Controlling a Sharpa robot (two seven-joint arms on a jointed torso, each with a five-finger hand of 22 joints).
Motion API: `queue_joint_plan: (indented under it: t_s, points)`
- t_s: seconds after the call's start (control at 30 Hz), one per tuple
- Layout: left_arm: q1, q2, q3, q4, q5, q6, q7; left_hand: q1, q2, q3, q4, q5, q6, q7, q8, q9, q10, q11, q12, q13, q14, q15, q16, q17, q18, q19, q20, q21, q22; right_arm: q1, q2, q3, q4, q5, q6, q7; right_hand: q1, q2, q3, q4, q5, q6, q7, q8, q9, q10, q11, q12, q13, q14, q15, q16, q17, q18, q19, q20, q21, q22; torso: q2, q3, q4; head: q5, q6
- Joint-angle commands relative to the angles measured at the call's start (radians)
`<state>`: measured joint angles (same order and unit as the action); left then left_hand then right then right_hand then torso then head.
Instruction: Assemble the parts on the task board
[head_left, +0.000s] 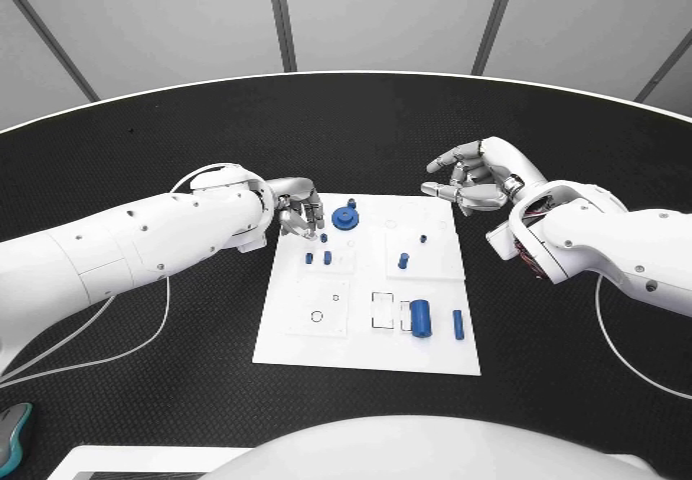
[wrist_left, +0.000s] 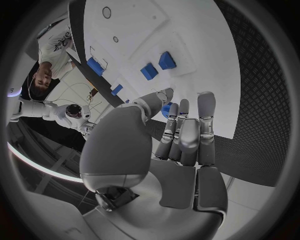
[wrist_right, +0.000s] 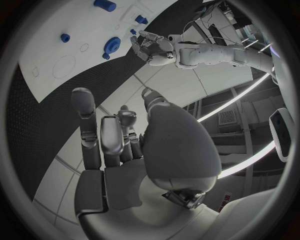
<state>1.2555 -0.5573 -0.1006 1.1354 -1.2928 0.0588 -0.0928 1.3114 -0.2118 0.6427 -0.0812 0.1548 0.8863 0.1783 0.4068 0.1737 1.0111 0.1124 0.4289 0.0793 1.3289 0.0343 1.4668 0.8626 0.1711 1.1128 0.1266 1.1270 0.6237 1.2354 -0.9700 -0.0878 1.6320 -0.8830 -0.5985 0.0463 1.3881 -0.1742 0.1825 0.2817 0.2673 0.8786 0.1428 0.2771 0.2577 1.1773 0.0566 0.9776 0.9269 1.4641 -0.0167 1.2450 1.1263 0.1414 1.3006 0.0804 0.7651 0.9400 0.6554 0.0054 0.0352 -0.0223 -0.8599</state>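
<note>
Parts lie scattered over the board (head_left: 289, 345), which sits at the centre of the counter (head_left: 144, 380). Nearest us, at about 5 o'clock on the board, we see a thick cylinder (head_left: 420, 317) with a thin pin (head_left: 459, 323) just beside it. Further in, two small pegs (head_left: 319, 258) stand side by side at the board's left middle, and another small piece (head_left: 404, 260) stands right of centre. At the far edge, about 11 o'clock, a round knob (head_left: 345, 216) sits on the board.

Our left hand (head_left: 296, 208) hangs over the board's far left corner, just beside the knob. Its fingers (wrist_left: 187, 132) are curled and close together, and we judge it holds nothing, though a blue spot shows past the fingertips in the wrist view and we cannot tell whether they touch it. Our right hand (head_left: 479, 172) hovers off the board's far right corner, fingers loosely curled and apart, holding nothing.

The risk we see is at the knob: the left fingers come in close beside it, so a reach could nudge it aside rather than grip it. A sideways push might also shift the board, since nothing visibly holds it down.
</note>
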Motion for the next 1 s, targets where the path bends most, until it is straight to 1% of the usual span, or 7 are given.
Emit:
queue_joint_plan:
  t_s: [0.03,0.1,0.17,0.23,0.3,0.63,1.0]
  points:
    - [0.000,-0.024,0.000,0.006,0.064,-0.016,0.009,0.010,0.001,0.001,-0.003,0.000,-0.002,-0.002,-0.006,-0.002,-0.003,-0.003,-0.006,-0.001,-0.007,0.001,-0.004,-0.007,0.007,-0.008,0.000,-0.005,-0.002,0.000,0.000,0.000,-0.011,-0.002,0.037,-0.015,0.040,0.002,0.043,-0.001,-0.001,0.013,0.001,0.005,-0.003,-0.105,0.001,-0.187,-0.170,-0.010,-0.006,-0.027,-0.025,0.019,-0.023,0.000,-0.050,-0.033,-0.003,0.0002,-0.0010,-0.002,0.004]
    - [0.000,-0.044,0.000,0.011,0.140,-0.032,0.018,0.018,0.006,0.010,-0.007,0.002,0.002,0.000,-0.007,-0.003,-0.010,0.001,-0.014,-0.003,-0.056,0.001,-0.030,-0.126,0.015,-0.034,-0.001,-0.029,-0.046,0.000,0.000,0.000,-0.023,-0.021,0.069,-0.029,0.102,-0.009,0.130,-0.015,-0.019,0.028,0.006,0.007,-0.005,-0.135,0.001,-0.330,-0.275,-0.020,-0.004,-0.060,-0.057,0.024,-0.031,-0.001,-0.080,-0.052,-0.004,0.0005,-0.0008,-0.005,0.006]
    - [0.001,-0.066,0.000,0.017,0.234,-0.053,0.033,0.019,0.011,0.014,-0.006,0.002,0.002,0.002,-0.009,-0.005,-0.004,0.000,-0.012,-0.003,-0.056,0.001,-0.032,-0.127,0.015,-0.034,-0.002,-0.030,-0.046,0.000,-0.001,0.000,-0.034,-0.073,0.105,-0.045,0.110,-0.030,0.183,-0.020,-0.022,0.041,0.006,0.009,-0.006,-0.120,0.003,-0.414,-0.348,-0.014,-0.004,-0.060,-0.052,0.021,-0.022,-0.001,-0.069,-0.041,-0.005,0.0002,-0.0006,-0.010,0.012]
    - [0.001,-0.096,0.000,0.026,0.421,-0.079,0.054,0.014,0.010,0.017,-0.005,0.001,0.006,0.003,-0.012,-0.007,-0.013,0.003,-0.021,-0.006,-0.140,0.002,-0.093,-0.329,0.016,-0.050,-0.004,-0.046,-0.055,0.000,-0.001,0.000,-0.046,-0.173,0.155,-0.066,0.111,-0.050,0.254,-0.041,-0.035,0.064,0.005,0.014,-0.005,-0.088,0.007,-0.531,-0.454,0.013,0.000,-0.016,0.000,0.007,0.018,-0.001,0.018,0.029,-0.009,0.0004,-0.0012,-0.022,0.017]
    - [0.001,-0.118,0.000,0.035,0.583,-0.097,0.073,0.014,0.014,0.018,-0.003,0.001,0.011,0.005,-0.011,-0.008,-0.014,0.004,-0.024,-0.007,-0.182,0.002,-0.130,-0.416,0.015,-0.063,-0.003,-0.062,-0.064,0.000,0.000,0.000,-0.055,-0.260,0.187,-0.082,0.107,-0.060,0.274,-0.056,-0.037,0.075,0.005,0.017,-0.004,-0.081,0.008,-0.572,-0.490,0.019,-0.004,0.001,0.021,0.001,0.028,0.001,0.050,0.057,-0.010,0.0002,-0.0023,-0.034,0.022]
    - [0.001,-0.215,-0.001,0.107,1.159,-0.090,0.170,0.000,0.021,-0.009,0.010,0.003,0.022,0.003,-0.010,-0.011,0.008,0.001,-0.018,-0.004,-0.236,0.001,-0.190,-0.490,0.015,-0.090,-0.004,-0.109,-0.093,0.000,0.024,0.000,-0.087,-0.652,0.307,-0.167,0.058,-0.085,0.352,-0.091,-0.097,0.091,0.003,0.018,-0.003,-0.070,0.018,-0.715,-0.621,0.034,0.008,0.052,0.079,-0.013,0.054,0.006,0.148,0.145,-0.013,-0.0002,-0.0031,-0.069,0.045]
    - [0.001,-0.272,-0.001,0.185,1.360,-0.048,0.234,-0.003,0.023,-0.021,0.014,0.003,0.022,0.003,-0.012,-0.013,0.009,0.001,-0.021,-0.005,-0.246,0.001,-0.198,-0.497,0.015,-0.096,-0.003,-0.123,-0.101,-0.007,0.071,0.000,-0.127,-0.756,0.345,-0.202,0.029,-0.109,0.376,-0.108,-0.097,0.058,0.025,-0.006,-0.011,-0.092,0.040,-0.775,-0.681,0.041,0.025,0.084,0.113,-0.019,0.060,0.018,0.177,0.176,-0.010,-0.0015,-0.0042,-0.085,0.063]
